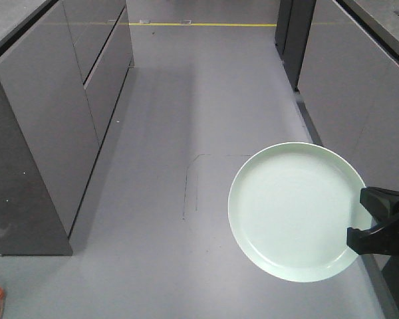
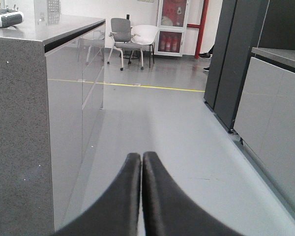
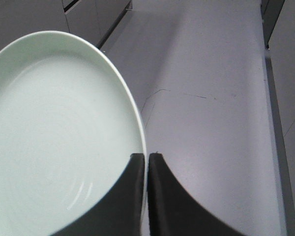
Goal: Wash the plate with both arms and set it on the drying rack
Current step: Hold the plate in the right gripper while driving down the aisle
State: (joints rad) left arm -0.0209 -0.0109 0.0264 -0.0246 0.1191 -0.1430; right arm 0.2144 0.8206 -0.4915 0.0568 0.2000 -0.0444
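Observation:
The pale mint-green plate hangs in the air over the grey floor at the lower right of the front view, its face turned toward the camera. My right gripper is shut on its right rim. In the right wrist view the rim of the plate runs between the two black fingertips of the right gripper. My left gripper is shut with nothing in it and points down an aisle. The drying rack is out of view.
Grey cabinets line the left of the aisle, and grey cabinet fronts stand on the right. A yellow floor line crosses far ahead. Chairs and a red-framed cabinet stand at the far end.

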